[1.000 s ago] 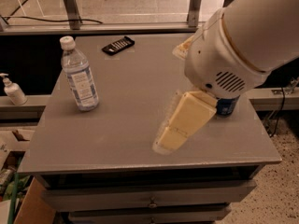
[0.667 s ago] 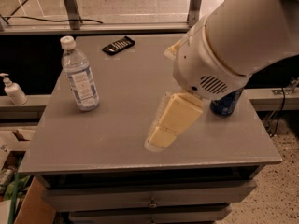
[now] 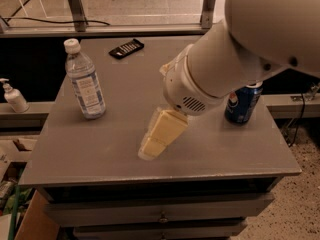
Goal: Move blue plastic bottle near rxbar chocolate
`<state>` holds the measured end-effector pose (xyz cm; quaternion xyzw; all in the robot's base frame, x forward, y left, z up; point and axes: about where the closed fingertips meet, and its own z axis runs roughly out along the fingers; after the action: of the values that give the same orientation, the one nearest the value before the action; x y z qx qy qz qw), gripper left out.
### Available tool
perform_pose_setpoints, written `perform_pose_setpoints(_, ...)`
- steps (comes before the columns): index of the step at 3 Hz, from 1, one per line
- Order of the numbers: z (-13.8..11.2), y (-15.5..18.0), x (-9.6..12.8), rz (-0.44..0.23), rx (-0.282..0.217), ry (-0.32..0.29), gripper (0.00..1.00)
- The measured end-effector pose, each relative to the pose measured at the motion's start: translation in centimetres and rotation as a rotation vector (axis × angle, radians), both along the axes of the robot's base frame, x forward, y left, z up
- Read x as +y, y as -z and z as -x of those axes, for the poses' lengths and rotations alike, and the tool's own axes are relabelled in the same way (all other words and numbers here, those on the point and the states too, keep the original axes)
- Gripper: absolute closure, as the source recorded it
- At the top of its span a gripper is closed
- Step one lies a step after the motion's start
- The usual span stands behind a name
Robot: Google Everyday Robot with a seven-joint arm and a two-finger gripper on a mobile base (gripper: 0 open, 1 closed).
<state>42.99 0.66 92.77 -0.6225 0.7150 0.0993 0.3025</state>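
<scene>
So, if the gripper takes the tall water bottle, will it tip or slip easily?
Probably tippy: the blue plastic bottle stands tall on a narrow base. Its clear walls may flex when squeezed. The gripper hangs over the table, not touching the bottle.

- Enters from the upper right as a bulky white arm point(image 3: 270, 29), filling that corner of the view
- Narrows to a rounded white wrist point(image 3: 192, 86) with a small vent grille on its face
- Ends in a cream-coloured gripper point(image 3: 150, 150), angled down and to the left
- Hangs low over the front middle of the surface point(image 3: 90, 154); whether touching it cannot be told
</scene>
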Motion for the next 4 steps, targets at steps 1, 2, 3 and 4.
perform_pose_setpoints(1, -2.5, 2.3, 1.1, -0.047, -0.004, 0.016, 0.00)
perform_pose_setpoints(2, -5.3, 4.3, 2.1, -0.111, -0.013, 0.037, 0.00)
perform_pose_setpoints(3, -7.9, 5.8, 3.2, -0.190, -0.014, 0.056, 0.00)
perform_pose_setpoints(4, -9.8, 6.9, 5.7, -0.280, -0.008, 0.060, 0.00)
